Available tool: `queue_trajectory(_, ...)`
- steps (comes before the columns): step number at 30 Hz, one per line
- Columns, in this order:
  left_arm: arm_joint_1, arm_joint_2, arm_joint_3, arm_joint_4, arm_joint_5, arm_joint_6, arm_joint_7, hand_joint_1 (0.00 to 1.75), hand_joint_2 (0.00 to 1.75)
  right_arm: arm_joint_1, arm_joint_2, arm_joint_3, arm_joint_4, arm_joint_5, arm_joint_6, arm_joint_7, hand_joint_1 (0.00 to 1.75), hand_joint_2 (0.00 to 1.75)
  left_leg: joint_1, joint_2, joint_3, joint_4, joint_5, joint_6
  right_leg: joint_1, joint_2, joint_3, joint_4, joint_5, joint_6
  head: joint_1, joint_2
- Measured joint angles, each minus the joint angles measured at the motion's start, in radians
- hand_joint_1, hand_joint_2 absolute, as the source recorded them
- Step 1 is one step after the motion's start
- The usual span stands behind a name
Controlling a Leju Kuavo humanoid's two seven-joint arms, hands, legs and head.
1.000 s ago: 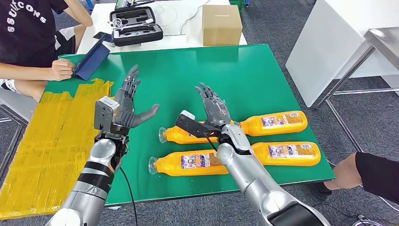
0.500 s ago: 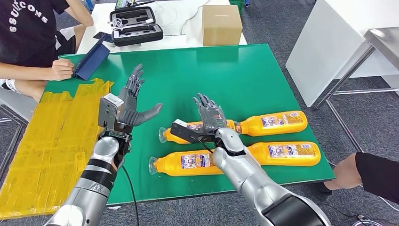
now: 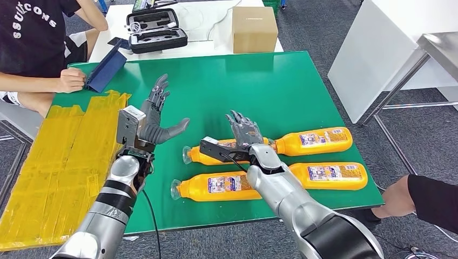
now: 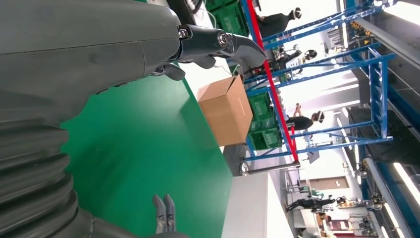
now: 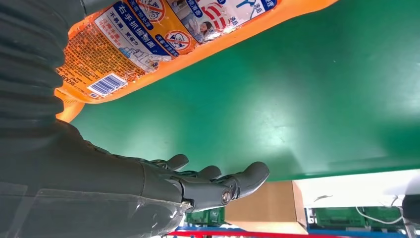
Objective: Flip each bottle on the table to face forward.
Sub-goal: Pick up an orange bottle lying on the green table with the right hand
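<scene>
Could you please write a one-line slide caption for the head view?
Right hand hovers open over the far-left orange bottle on the green table; left hand is raised, open.

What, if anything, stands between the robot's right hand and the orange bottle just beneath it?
Nothing visible does. The right hand hovers open over the far-left orange bottle, with other orange bottles beside it.

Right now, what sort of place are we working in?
Probably a robotics lab or test hall. The green table carries taped yellow patches, an open equipment case sits on the white table behind, and blue racking with green crates stands beyond.
</scene>
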Motion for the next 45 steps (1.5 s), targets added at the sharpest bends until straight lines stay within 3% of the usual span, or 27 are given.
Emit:
queue_trajectory(13,-0.011,-0.005,0.0,0.029,0.005,-0.003,0.0,0.0,1.75,-0.013,-0.006,0.0,0.056,0.006,0.055,0.001,0.0,1.75,0.0,0.0,0.004,0.0,0.002,0.001,0.0,0.0,0.004,0.0,0.002,0.001,0.0,0.0)
queue_trajectory(16,-0.012,-0.006,0.0,0.034,0.007,-0.003,-0.002,0.0,1.75,-0.006,-0.007,-0.005,0.059,-0.028,0.039,-0.075,0.0,1.75,0.0,0.0,0.003,0.0,0.002,0.001,0.0,0.0,0.003,0.0,0.003,0.0,0.0,0.0)
queue_trajectory(20,-0.012,-0.006,0.001,0.045,0.009,0.001,-0.01,0.0,1.75,0.016,0.001,-0.031,0.031,-0.111,-0.051,-0.251,0.0,1.75,0.0,0.0,0.002,0.0,0.002,0.001,0.0,0.0,0.002,0.0,0.003,-0.001,0.0,0.0)
queue_trajectory(23,-0.012,-0.006,0.001,0.052,0.009,0.002,-0.014,0.0,1.75,0.033,0.01,-0.048,-0.004,-0.139,-0.067,-0.297,0.0,1.75,0.0,0.0,0.001,0.0,0.002,0.001,0.0,0.0,0.001,0.0,0.003,-0.001,0.0,0.0)
queue_trajectory(32,-0.011,-0.006,0.003,0.063,0.01,0.001,-0.018,0.0,1.75,0.052,0.013,-0.058,-0.05,-0.143,-0.062,-0.291,0.0,1.75,0.0,0.0,0.0,0.0,0.002,0.001,0.0,0.0,0.001,0.0,0.003,-0.001,0.0,0.0)
queue_trajectory(45,-0.012,-0.006,0.005,0.079,0.011,-0.012,-0.018,0.0,1.75,0.039,0.004,-0.049,-0.001,-0.039,0.004,-0.107,0.0,1.75,0.0,0.0,0.0,0.0,0.002,0.001,0.0,0.0,0.0,0.0,0.003,-0.001,0.0,0.0)
